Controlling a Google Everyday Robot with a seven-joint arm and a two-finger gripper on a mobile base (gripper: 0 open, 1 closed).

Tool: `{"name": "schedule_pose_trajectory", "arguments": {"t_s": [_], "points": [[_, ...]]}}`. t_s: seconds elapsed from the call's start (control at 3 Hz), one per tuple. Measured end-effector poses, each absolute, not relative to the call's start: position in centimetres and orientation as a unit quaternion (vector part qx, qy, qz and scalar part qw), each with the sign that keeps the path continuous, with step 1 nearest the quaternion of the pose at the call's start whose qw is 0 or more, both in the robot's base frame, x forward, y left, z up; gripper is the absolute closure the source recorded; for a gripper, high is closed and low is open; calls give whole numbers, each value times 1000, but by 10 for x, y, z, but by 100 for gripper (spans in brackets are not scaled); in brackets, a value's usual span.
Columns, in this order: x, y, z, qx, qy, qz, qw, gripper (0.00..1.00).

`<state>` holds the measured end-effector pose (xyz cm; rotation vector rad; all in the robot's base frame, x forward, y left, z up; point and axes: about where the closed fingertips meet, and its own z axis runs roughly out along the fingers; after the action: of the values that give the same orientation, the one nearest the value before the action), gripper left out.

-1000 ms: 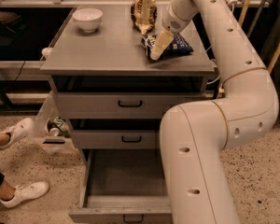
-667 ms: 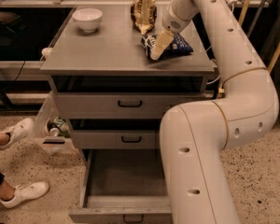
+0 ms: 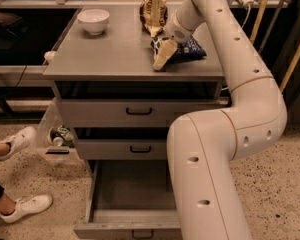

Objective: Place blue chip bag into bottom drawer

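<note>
White arm (image 3: 250, 84) arches over grey metal cabinet top (image 3: 110, 54); gripper (image 3: 161, 54) touches glossy dark blue chip bag (image 3: 191, 48) at its left end; opening: can't tell.

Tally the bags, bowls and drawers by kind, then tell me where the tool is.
Snack bags: 2 (blue chip bag, brown-and-gold bag)
Bowls: 1 (white bowl)
Drawers: 3 (top drawer, middle drawer, open bottom drawer)
Total: 6
Tool: on the cabinet top, at the blue chip bag.
</note>
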<state>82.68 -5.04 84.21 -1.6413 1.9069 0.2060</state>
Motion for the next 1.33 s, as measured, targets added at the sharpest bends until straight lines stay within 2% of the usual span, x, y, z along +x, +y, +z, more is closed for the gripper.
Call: {"name": "schedule_pose_trajectory", "arguments": {"t_s": [0.33,1.0,1.33], "points": [[827,-50,842,-619,720,78,304,18],[827,-49,842,-621,718,79,304,64],[809,-54,881,-631,693,97,335,88]]}}
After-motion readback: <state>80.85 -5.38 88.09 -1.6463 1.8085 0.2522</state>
